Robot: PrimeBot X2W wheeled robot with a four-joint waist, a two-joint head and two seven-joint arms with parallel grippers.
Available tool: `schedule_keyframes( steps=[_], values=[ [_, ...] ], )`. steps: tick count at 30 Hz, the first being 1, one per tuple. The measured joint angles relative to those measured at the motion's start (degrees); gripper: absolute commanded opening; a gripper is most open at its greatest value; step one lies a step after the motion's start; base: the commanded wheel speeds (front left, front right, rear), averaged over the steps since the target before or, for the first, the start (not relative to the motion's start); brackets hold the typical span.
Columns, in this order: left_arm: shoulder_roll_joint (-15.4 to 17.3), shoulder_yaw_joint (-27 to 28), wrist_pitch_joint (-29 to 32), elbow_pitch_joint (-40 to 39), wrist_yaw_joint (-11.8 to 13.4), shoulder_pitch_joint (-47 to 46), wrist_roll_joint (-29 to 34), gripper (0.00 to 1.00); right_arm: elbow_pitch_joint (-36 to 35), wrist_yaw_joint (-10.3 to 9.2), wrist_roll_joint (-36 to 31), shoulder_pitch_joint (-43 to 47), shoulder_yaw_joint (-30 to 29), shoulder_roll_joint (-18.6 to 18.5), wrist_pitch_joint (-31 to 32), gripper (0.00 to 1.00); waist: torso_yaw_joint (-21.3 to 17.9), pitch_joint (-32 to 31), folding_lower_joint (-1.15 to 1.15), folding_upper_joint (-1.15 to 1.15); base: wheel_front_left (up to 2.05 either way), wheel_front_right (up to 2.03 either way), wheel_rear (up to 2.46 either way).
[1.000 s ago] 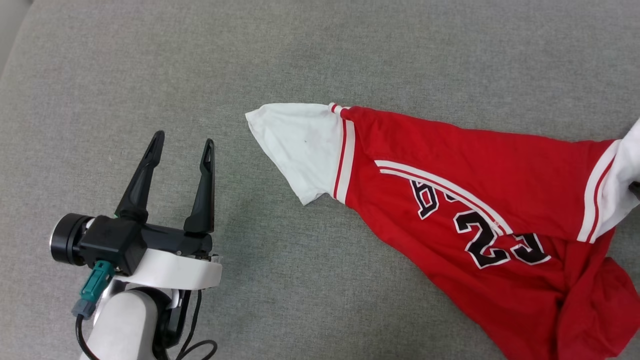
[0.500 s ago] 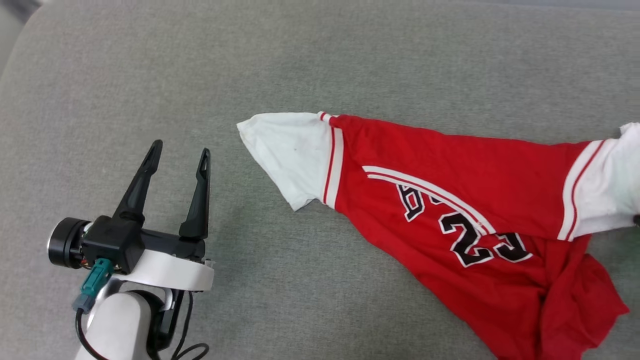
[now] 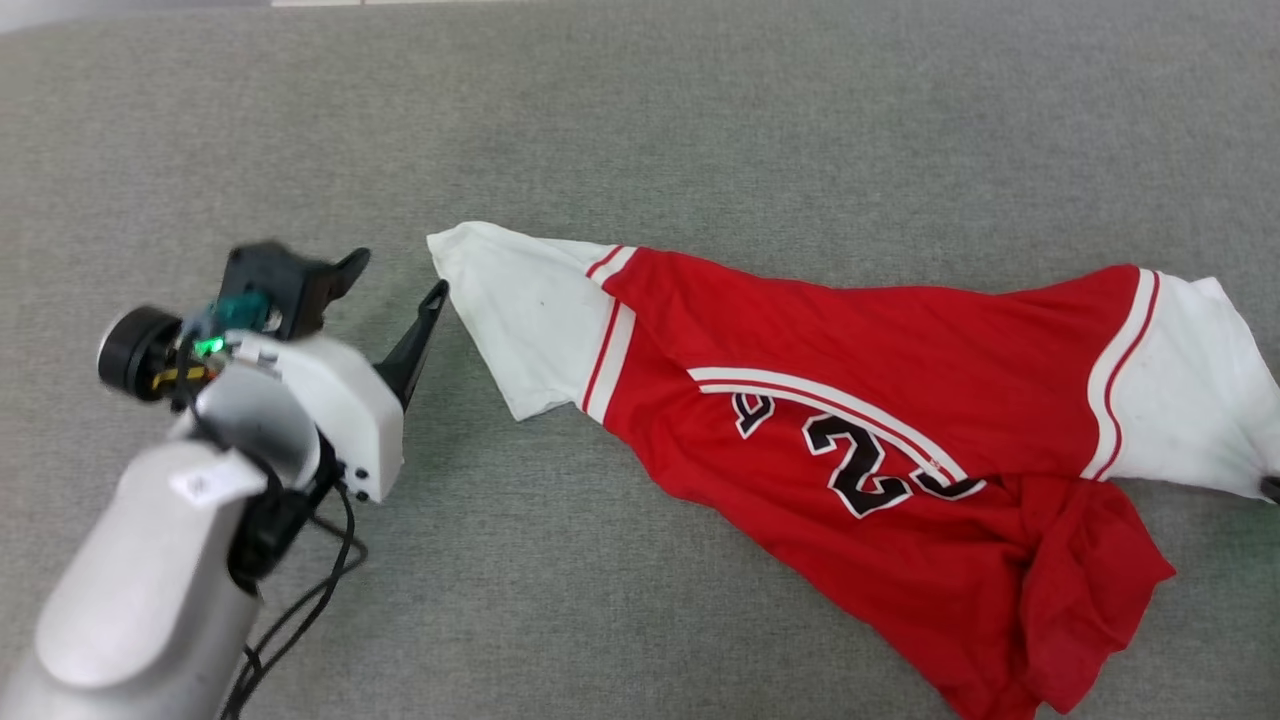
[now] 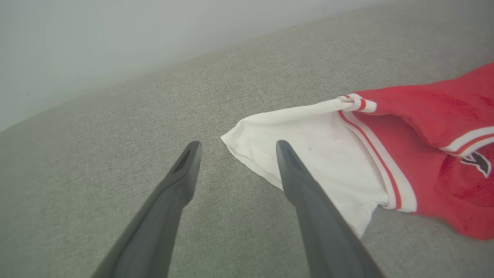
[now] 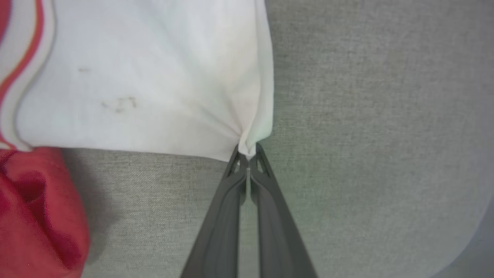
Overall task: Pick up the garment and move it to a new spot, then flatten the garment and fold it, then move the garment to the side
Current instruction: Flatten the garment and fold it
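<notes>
One garment (image 3: 900,350), a red shirt with black "23" lettering and two white sleeves, lies stretched and rumpled across the grey fabric-covered bench (image 3: 700,120), with its lower part bunched at the near right. The corner of the right sleeve (image 3: 1180,390) is pinched between the closed fingers of the right end effector (image 5: 247,154), while the left sleeve (image 3: 520,320) lies free. Of the two end effectors, the left end effector (image 3: 400,275) stands wide open and holds nothing, one fingertip just beside the left sleeve's edge. A second ago it pointed straight up the head view, well apart from that sleeve; now it is turned toward it. The right sleeve, then bunched at that view's right edge, now lies spread out. A black cable (image 3: 320,590) loops beside the left forearm.
</notes>
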Motion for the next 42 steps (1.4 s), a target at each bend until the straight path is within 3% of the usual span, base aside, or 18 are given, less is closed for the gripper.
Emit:
schedule_keyframes(
  steps=[6, 10, 19, 27, 28, 29, 33, 42],
  values=[
    [8.54, -11.11, 19.31, 3.41, -0.12, -13.55, -15.22, 1.0, -1.38, 0.0, 0.0, -3.09, 1.9, 1.45, 0.73, 0.0, -1.82, 2.18, 0.0, 0.0, 0.0, 0.0, 0.0],
    [11.73, -15.78, 27.25, 6.89, -0.12, -21.53, -19.2, 1.0, -1.46, 0.0, -0.09, -5.46, 3.52, 1.76, 0.77, 0.0, -3.18, 3.67, 0.0, 0.0, 0.0, 0.0, 0.0],
    [13.83, -23.94, 31.41, 14.29, -0.12, -30.67, -22.56, 1.0, -1.64, 0.0, 0.02, -8.86, 6.64, 2.24, 0.16, 0.0, -5.72, 6.73, 0.0, 0.0, 0.0, 0.0, 0.0],
    [15.28, -30.54, 33.5, 15.8, -0.11, -34.25, -26.87, 1.0, -2.41, 0.0, 0.09, -9.57, 7.09, 1.8, 0.0, 0.0, -6.45, 8.62, 0.0, 0.0, 0.0, 0.0, 0.0],
    [15.25, -30.97, 33.86, 15.99, -0.05, -34.38, -28.04, 0.8, -2.45, 0.0, 0.08, -9.7, 7.11, 1.79, 0.01, 0.0, -6.5, 8.73, 0.0, 0.0, 0.0, 0.0, 0.0],
    [15.15, -31.19, 34.37, 16.35, 0.04, -34.46, -29.58, 0.0, -2.46, 0.0, 0.05, -9.9, 7.13, 1.8, 0.02, 0.0, -6.52, 8.77, -0.01, 0.0, 0.0, 0.0, 0.0],
    [14.85, -33.08, 34.37, 16.51, -0.03, -34.82, -31.96, 0.0, -2.46, 0.0, -0.11, -10.21, 7.15, 1.81, 0.27, 0.0, -6.38, 8.55, -0.01, 0.0, 0.0, 0.0, 0.0],
    [14.25, -35.42, 22.75, 18.56, -0.12, -34.38, -31.92, 0.0, -2.35, 0.0, -0.59, -10.19, 6.39, 1.45, -0.33, 0.0, -5.29, 5.04, 0.0, 0.0, 0.0, 0.0, 0.0]
  ],
)
